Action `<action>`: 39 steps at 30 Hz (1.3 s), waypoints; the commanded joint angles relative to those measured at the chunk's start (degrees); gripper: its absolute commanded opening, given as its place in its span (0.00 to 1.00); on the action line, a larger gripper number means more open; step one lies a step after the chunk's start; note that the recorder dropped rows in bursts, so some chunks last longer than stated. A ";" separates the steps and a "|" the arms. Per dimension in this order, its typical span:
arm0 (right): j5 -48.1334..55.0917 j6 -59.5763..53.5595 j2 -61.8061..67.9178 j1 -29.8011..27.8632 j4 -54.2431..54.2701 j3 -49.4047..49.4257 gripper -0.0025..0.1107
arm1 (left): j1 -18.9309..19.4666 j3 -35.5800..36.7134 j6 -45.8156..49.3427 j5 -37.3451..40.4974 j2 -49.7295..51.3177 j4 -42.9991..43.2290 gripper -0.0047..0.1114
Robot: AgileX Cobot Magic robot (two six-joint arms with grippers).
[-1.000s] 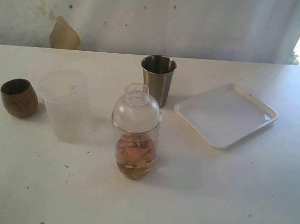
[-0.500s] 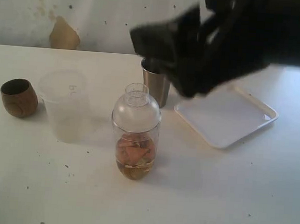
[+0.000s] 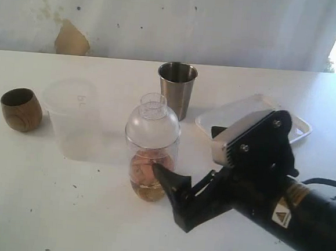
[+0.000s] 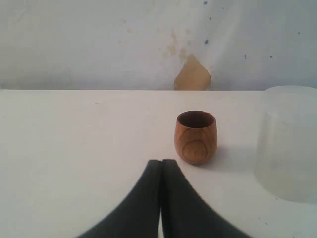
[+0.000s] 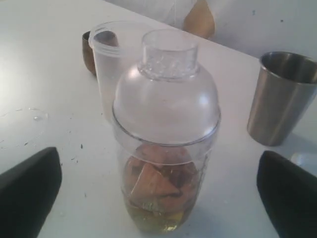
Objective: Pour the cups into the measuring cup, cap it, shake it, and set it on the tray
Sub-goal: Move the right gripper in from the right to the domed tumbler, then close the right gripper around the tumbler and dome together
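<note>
Two grippers, opposite states. Left gripper [image 4: 161, 166]: fingers pressed together with nothing between them, aimed at the wooden cup [image 3: 21, 109] but short of it, no contact. Wooden cup stands upright far left of the measuring cup [image 3: 151, 153], well apart. Frosted cup [image 3: 74, 118] is upright between those two, near the measuring cup's left side, not touching. Measuring cup is upright on the table [image 3: 62, 210], with the domed clear cap [image 3: 152, 127] seated on it and brownish pieces in yellowish liquid in its lower part. Steel tumbler [image 3: 176, 88] is upright behind the measuring cup, slightly right, with a gap between them. Tray [image 3: 299, 127] lies right of the measuring cup and further back, partly hidden by the right arm; the measuring cup is not on it. Right gripper [image 5: 158, 168]: fingers spread wide, one to each side of the measuring cup's lower half, neither touching it in the right wrist view. In the exterior view the near fingertip [image 3: 159, 172] overlaps the cup's lower half; contact cannot be told from there.
</note>
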 commanded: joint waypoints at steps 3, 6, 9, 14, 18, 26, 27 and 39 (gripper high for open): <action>-14.27 2.60 12.81 -0.15 -3.32 0.30 0.95 | 0.00 0.29 0.00 -0.75 -0.30 0.12 0.04; -21.56 2.60 18.67 -0.15 -3.32 0.18 0.95 | 0.00 0.29 0.00 -0.75 -0.30 0.12 0.04; -24.37 2.60 23.57 -0.15 -3.20 -1.36 0.95 | 0.00 0.29 0.00 -0.75 -0.30 0.12 0.04; -25.43 2.60 28.91 -0.15 -2.78 -4.89 0.95 | 0.00 0.29 0.00 -0.75 -0.30 0.12 0.04; -26.68 2.60 32.37 -0.15 -2.78 -8.88 0.95 | 0.00 0.29 0.00 -0.75 -0.30 0.12 0.04; -26.67 2.60 37.39 -0.15 0.79 -13.32 0.95 | 0.00 0.29 0.00 -0.75 -0.30 0.12 0.04; -26.67 2.60 38.55 -0.15 3.53 -14.52 0.95 | 0.00 0.29 0.00 -0.75 -0.30 0.12 0.04; -27.95 2.60 40.99 -0.15 8.66 -17.53 0.95 | 0.00 0.29 0.00 -0.75 -0.30 0.12 0.04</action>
